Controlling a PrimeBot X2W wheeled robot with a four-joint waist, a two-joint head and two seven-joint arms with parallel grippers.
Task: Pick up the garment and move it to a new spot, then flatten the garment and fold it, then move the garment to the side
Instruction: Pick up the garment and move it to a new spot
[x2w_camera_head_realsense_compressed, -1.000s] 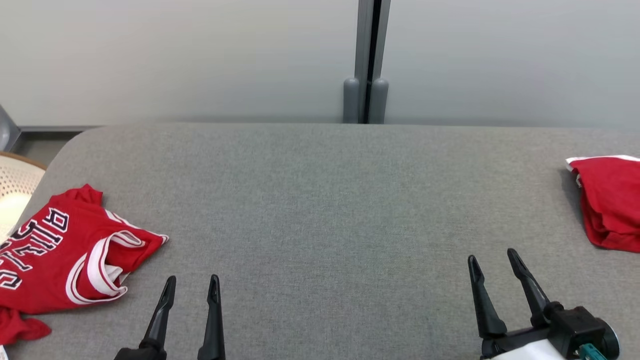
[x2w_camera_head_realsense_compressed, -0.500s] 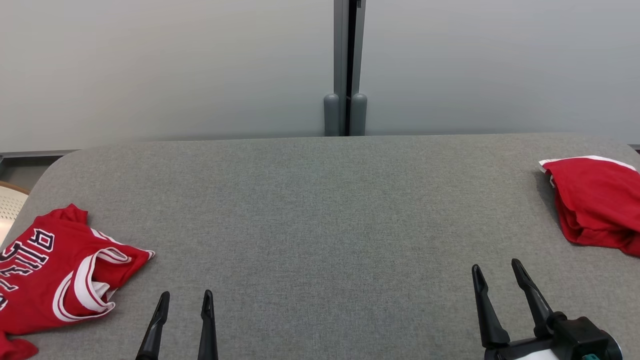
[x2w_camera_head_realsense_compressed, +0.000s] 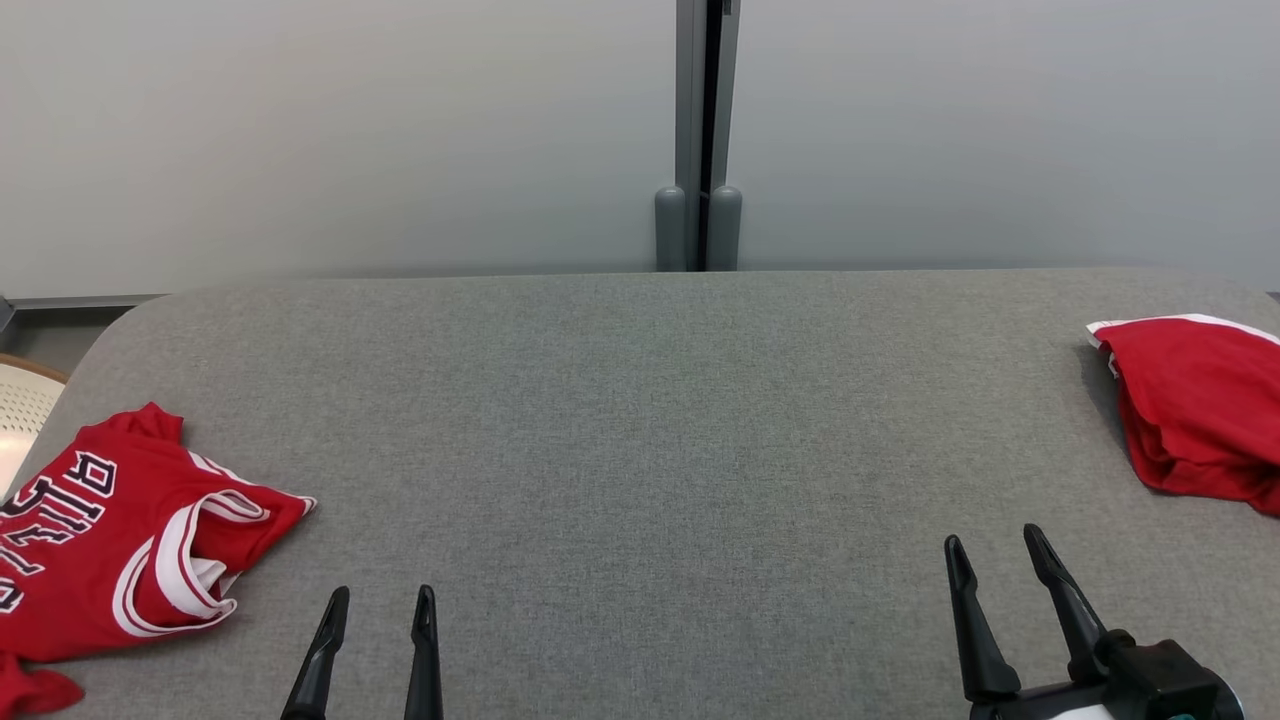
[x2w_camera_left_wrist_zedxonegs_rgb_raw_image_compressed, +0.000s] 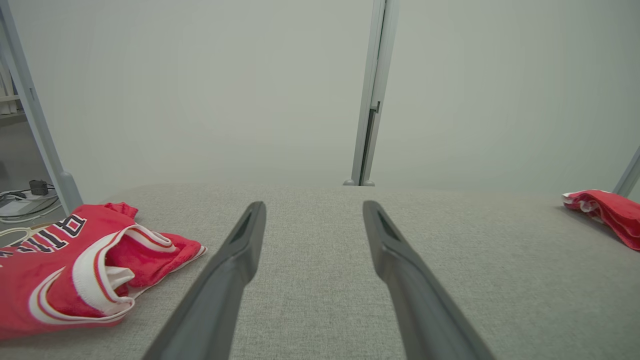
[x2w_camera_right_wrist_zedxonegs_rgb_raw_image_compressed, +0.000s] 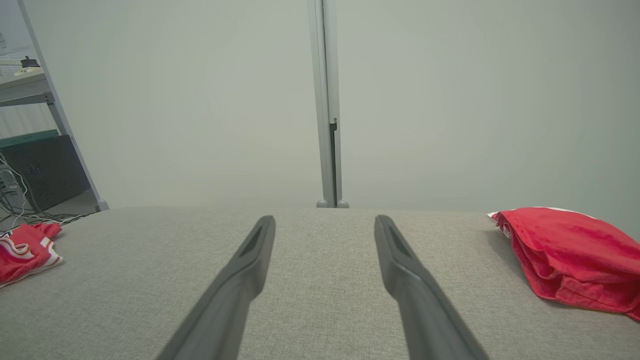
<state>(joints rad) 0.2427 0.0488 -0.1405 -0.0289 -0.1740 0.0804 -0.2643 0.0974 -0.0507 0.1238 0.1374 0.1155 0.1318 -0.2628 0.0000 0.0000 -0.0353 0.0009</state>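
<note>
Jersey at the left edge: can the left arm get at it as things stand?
Probably yes. The jersey lies just left of the open left gripper, apart from it, with bare table between them and nothing on top of it.

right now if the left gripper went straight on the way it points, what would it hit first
The way looks free: the left gripper points over bare table toward the partition post beyond the far edge. The red jersey lies left of that line. Depth is unclear.

left pincer (x2w_camera_head_realsense_compressed: 378, 603) spread, empty; right pincer (x2w_camera_head_realsense_compressed: 992, 556) spread, empty, angled leftward.
</note>
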